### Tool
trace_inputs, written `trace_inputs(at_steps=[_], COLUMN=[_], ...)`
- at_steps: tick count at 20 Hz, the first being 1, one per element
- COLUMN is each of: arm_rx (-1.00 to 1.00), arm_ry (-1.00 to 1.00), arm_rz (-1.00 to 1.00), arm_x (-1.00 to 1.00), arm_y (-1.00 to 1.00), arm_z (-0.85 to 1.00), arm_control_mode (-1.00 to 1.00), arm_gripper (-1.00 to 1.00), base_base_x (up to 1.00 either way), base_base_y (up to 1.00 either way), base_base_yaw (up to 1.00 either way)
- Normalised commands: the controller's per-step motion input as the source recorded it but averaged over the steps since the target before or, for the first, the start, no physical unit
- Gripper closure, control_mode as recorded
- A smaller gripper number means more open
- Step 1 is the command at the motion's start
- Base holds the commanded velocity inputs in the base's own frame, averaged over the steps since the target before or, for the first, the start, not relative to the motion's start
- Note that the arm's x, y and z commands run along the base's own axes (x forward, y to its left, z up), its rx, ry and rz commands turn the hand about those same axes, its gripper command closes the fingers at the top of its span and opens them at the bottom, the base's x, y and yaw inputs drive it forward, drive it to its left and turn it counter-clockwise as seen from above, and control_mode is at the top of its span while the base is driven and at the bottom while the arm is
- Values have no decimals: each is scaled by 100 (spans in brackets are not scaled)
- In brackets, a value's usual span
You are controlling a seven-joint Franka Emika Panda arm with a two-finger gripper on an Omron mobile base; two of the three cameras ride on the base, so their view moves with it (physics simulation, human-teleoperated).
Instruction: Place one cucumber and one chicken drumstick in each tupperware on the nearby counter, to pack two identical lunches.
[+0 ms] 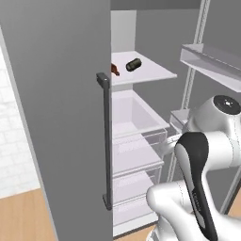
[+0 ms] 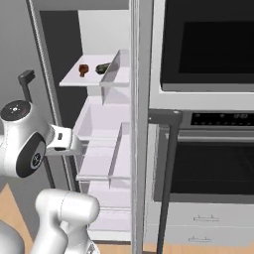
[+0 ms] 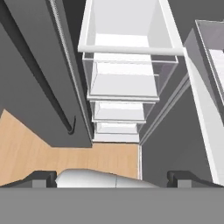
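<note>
On the upper shelf of the open fridge lie a dark green cucumber and, beside it, a reddish-brown chicken drumstick. My gripper is open with nothing between its fingertips. It hangs well below that shelf, in front of the clear drawers, and points down towards the floor. The hand sits at the level of the top drawer. The tupperware and the counter are out of view.
The closed grey fridge door with its vertical handle stands close on the left. An open door with shelves is on the right. A built-in oven and its long handle flank the fridge. Pale wooden floor lies below.
</note>
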Motion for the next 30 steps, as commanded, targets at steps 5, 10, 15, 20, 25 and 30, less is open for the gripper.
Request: trace_inputs(at_steps=[5, 10, 15, 20, 25, 30], arm_rx=[0, 0, -1, -7, 0, 17], arm_ry=[0, 0, -3, -35, -33, -16], arm_rz=[0, 0, 0, 0, -1, -1], arm_x=[0, 0, 4, 2, -1, -10], arm_y=[0, 0, 2, 3, -4, -8], arm_z=[0, 0, 0, 49, 92, 76], arm_control_mode=[100, 100, -100, -100, -100, -100], arm_gripper=[-100, -100, -100, -100, -100, -100], base_base_x=[55, 63, 15, 0, 0, 0], base_base_y=[15, 37, 4, 0, 0, 0], base_base_yaw=[-1, -5, -1, 0, 0, 0])
